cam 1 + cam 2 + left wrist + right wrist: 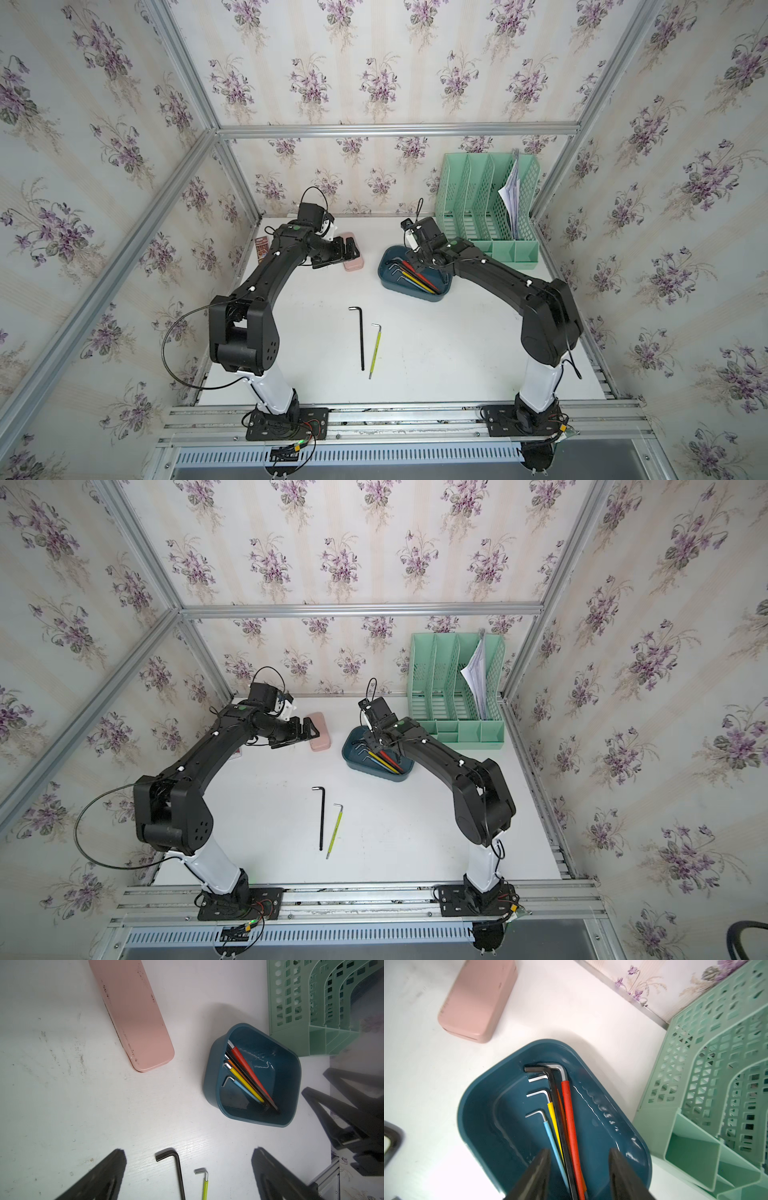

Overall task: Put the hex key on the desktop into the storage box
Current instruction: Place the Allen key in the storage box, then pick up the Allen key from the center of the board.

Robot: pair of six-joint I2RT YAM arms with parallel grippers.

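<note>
Two hex keys lie on the white desktop [436,353]: a long black hex key [362,338] [322,818] [178,1172] and, beside it, a thinner yellow-green hex key [376,351] [335,831] [205,1186]. The teal storage box [384,270] [347,748] [209,1084] [477,1105] holds several hex keys, among them a red-sleeved one [570,1115]. My right gripper [424,262] [579,1150] hangs open over the box, its jaws apart on either side of those keys and gripping none. My left gripper [351,251] [189,1150] is open and empty by the pink case.
A pink case [355,259] [135,1012] [477,999] lies at the back, left of the box. A mint-green file organiser [490,208] [716,1084] with papers stands at the back right, close behind the box. A small brown card [261,248] lies at the left rail.
</note>
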